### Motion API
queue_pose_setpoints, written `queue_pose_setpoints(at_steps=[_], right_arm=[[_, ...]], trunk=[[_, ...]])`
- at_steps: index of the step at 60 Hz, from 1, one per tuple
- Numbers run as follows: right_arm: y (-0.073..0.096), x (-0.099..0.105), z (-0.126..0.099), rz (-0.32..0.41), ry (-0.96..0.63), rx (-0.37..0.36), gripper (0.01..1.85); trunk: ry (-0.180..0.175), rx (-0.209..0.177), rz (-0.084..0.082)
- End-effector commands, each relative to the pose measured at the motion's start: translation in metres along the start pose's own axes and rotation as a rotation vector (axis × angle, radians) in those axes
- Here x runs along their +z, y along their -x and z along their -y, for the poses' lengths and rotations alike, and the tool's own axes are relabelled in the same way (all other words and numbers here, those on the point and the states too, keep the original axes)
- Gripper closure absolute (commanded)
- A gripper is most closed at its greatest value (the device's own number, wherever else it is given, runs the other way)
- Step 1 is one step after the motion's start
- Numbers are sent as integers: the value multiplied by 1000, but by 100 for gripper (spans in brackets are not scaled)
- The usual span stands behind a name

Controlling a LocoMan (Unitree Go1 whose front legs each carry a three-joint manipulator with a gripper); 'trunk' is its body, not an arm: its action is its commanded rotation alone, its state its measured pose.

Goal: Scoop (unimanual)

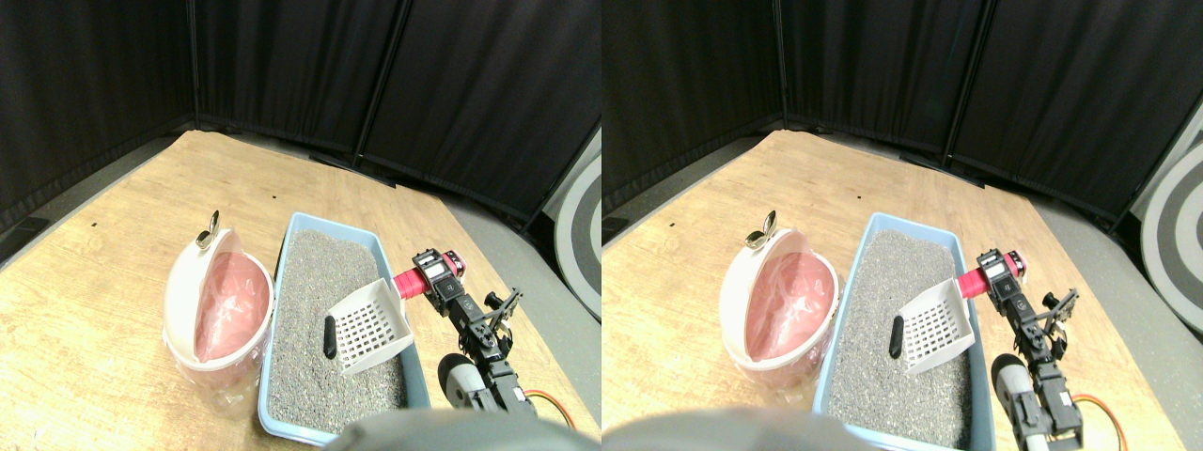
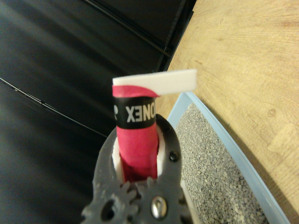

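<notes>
white slotted scoop | red-wrapped handle, black band | light-blue litter tray | grey speckled litter | pink-lined bin

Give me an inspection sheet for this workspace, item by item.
Surface: wooden table top, grey strip along its right side.
Job's things: blue litter tray filled with grey litter; white slotted scoop with pink wrapped handle over the litter; dark lump on the litter beside the scoop's front edge; white bin with pink liner, lid tipped open, standing left of the tray.
Clutter: nothing seen.
Grippers: right gripper shut on the handle.
Cables: orange and red wires behind the manipulator.
Surroundings: black curtains.
</notes>
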Motion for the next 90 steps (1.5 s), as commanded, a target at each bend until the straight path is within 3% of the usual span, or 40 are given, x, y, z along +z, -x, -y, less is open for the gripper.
queue_pose_setpoints(at_steps=[1,15,30,42,51,56,58,60,66,70,76,79,90], right_arm=[[1,-1,-17,-12,7,130,180],[0,-5,-34,-85,-58,112,180],[-5,-31,-31,-99,-140,49,180],[-6,-42,-16,-45,-195,11,180],[-6,-48,-3,-16,-375,-103,180],[-5,-50,4,7,-415,-120,180],[-3,-49,9,14,-463,-169,180],[-2,-48,11,53,-475,-165,180],[0,-47,19,34,-564,-239,180],[0,-46,24,82,-584,-228,180],[3,-43,32,87,-698,-301,180],[4,-41,34,94,-664,-287,180],[3,-27,48,165,-766,-323,180]], trunk=[[25,29,-32],[40,52,-36],[39,61,-33],[28,49,-26],[15,39,-19],[9,34,-16],[8,32,-14],[7,31,-13],[-1,23,-5],[-2,19,-1],[-5,16,6],[-7,14,8],[-13,8,24]])
